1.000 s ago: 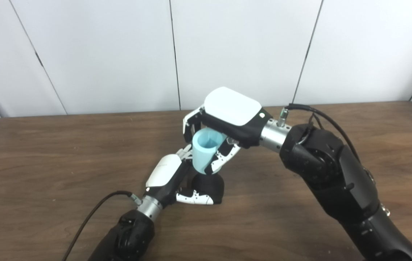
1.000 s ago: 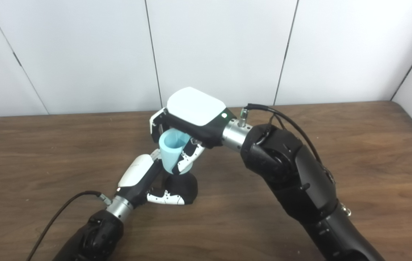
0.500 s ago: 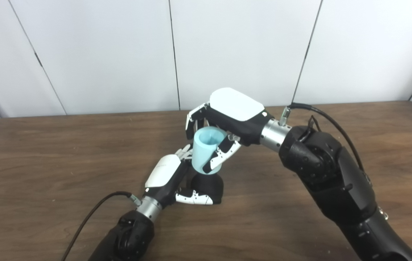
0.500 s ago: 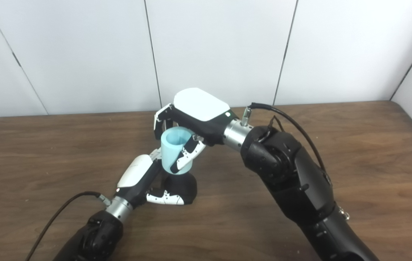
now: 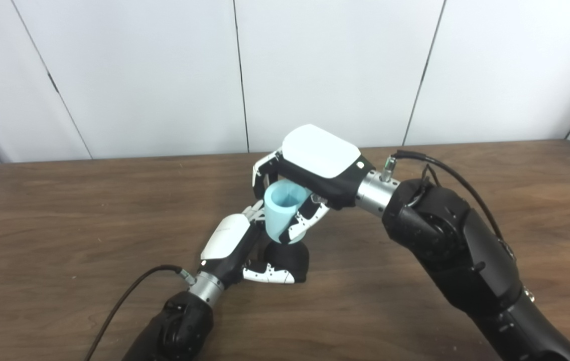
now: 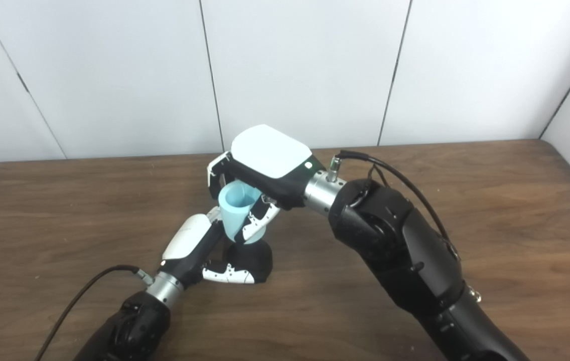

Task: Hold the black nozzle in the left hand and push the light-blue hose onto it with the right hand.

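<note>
Left eye view: my left hand (image 5: 230, 240) wraps the black nozzle (image 5: 290, 258) low on the bench (image 5: 64, 215). Just above, my right hand (image 5: 310, 170) squeezes the light-blue hose (image 5: 280, 210) around its sides. Hose looks soft and light, so I should hold it near its bottom.

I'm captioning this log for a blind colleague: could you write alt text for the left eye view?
The right hand grips a light-blue hose around its sides, its lower end on a black nozzle that the left hand holds on a brown wooden table. White wall panels stand behind.
</note>
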You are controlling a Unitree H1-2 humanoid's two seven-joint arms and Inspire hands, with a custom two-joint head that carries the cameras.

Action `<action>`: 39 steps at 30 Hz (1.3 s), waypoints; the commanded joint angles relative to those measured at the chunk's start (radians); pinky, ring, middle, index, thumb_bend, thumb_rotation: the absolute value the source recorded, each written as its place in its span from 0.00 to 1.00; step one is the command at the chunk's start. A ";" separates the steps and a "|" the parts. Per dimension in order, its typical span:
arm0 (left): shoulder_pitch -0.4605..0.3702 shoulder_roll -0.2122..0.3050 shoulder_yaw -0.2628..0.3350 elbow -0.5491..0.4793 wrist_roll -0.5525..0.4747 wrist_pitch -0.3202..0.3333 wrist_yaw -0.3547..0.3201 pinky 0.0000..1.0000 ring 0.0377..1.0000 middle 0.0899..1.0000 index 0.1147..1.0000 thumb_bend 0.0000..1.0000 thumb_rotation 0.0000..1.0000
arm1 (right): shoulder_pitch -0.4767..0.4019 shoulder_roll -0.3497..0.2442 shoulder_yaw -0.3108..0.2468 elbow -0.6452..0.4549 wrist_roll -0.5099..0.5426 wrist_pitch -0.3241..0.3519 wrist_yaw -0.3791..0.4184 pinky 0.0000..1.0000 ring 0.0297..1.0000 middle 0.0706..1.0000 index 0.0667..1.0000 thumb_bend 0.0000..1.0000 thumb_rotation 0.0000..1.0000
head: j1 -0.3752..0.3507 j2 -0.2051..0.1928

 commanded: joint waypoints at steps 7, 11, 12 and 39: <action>0.209 0.002 -0.063 0.124 0.018 0.015 -0.022 1.00 1.00 0.91 0.35 0.75 0.51 | -0.047 -0.033 0.042 -0.017 -0.059 -0.029 0.081 0.42 0.46 0.52 0.46 0.52 0.16 | 0.001 0.001; 0.210 0.002 -0.064 0.126 0.019 0.014 -0.020 1.00 1.00 0.91 0.35 0.75 0.51 | -0.043 -0.035 0.040 -0.023 -0.069 -0.001 0.111 0.42 0.47 0.54 0.53 0.68 0.28 | -0.001 0.001; 0.209 0.002 -0.064 0.129 0.019 0.012 -0.019 1.00 1.00 0.91 0.35 0.75 0.51 | -0.043 -0.036 0.037 -0.024 -0.068 0.005 0.117 0.42 0.47 0.55 0.57 0.77 0.33 | -0.001 0.001; 0.206 0.002 -0.062 0.130 0.017 0.013 -0.029 1.00 1.00 0.91 0.34 0.75 0.51 | 0.005 -0.043 0.005 -0.062 -0.079 -0.061 0.039 0.63 0.67 0.68 0.64 0.88 0.39 | 0.002 0.005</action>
